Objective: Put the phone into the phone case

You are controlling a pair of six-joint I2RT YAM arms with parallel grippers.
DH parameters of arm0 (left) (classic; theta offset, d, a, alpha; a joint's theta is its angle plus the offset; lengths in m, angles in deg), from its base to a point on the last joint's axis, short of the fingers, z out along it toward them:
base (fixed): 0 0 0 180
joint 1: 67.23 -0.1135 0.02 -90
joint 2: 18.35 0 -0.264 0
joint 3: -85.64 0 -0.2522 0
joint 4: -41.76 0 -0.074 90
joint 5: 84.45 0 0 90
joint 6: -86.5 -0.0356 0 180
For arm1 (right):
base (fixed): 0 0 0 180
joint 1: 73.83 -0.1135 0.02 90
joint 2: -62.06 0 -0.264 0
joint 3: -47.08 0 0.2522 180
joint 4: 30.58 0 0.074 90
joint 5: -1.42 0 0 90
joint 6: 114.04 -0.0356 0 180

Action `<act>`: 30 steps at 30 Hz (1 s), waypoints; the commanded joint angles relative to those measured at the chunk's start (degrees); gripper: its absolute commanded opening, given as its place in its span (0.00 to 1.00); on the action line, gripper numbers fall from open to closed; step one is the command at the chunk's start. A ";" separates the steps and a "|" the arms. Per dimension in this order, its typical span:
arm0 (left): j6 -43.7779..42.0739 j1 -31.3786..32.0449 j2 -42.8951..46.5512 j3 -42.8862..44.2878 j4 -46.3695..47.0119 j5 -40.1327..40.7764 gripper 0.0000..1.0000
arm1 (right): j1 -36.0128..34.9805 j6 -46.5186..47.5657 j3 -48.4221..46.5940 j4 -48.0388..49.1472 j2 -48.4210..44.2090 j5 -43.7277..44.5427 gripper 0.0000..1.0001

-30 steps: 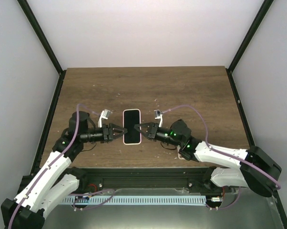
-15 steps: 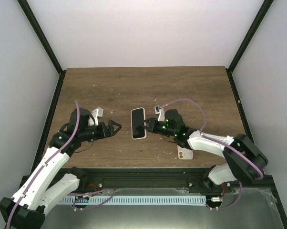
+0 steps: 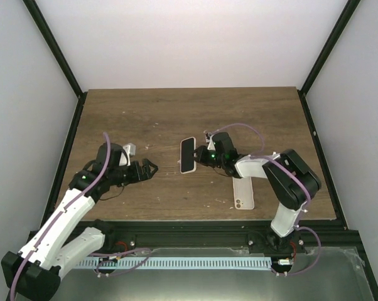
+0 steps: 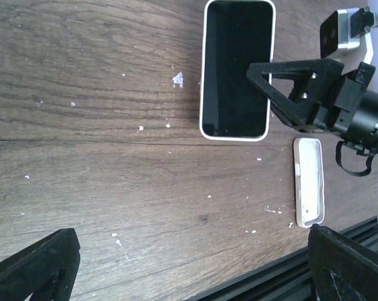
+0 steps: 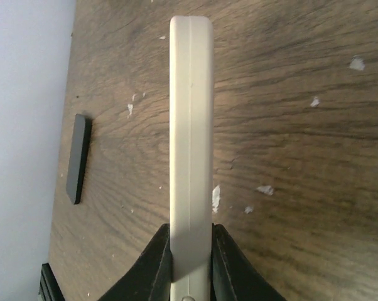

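Observation:
The phone [image 3: 188,155], a black screen inside a cream case rim, is held off the wood near the table's middle, tilted with its screen toward the left. My right gripper [image 3: 199,155] is shut on its right edge. In the right wrist view the cream edge [image 5: 191,125] runs straight up from between my fingers, where the right gripper [image 5: 191,260] pinches it. The left wrist view shows the screen [image 4: 235,69] with a right fingertip [image 4: 288,80] over it. My left gripper [image 3: 150,168] is open and empty, a short way left of the phone.
A second cream case [image 3: 243,193] lies flat near the front right edge and also shows in the left wrist view [image 4: 308,182]. A small black bar [image 5: 79,158] lies near the table's edge by the wall. White flecks dot the wooden table [image 3: 176,113].
My left gripper has let go of the phone and drawn back to the left. My right gripper has carried the phone right and farther back, tilting it. The second cream case is now less covered by my right arm.

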 commanded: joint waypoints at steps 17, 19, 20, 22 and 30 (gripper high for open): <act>3.05 -0.35 0.61 -2.68 3.49 -2.08 0.98 | 7.80 6.33 -13.20 -1.61 14.37 -4.91 0.21; 3.27 -0.39 0.31 -3.15 3.73 -1.95 0.98 | 7.85 7.08 -13.63 -4.19 13.33 -3.99 0.29; 3.40 -0.37 0.12 -3.26 3.84 -2.07 0.98 | 7.89 7.21 -13.82 -5.92 12.67 -3.27 0.34; 3.45 -0.36 -0.38 -3.43 4.03 -2.44 0.98 | 7.93 7.55 -14.21 -9.57 11.08 -1.57 0.43; 3.29 -0.44 -1.65 -2.35 4.32 -2.44 0.97 | 8.25 9.48 -13.94 -27.14 1.90 6.35 0.66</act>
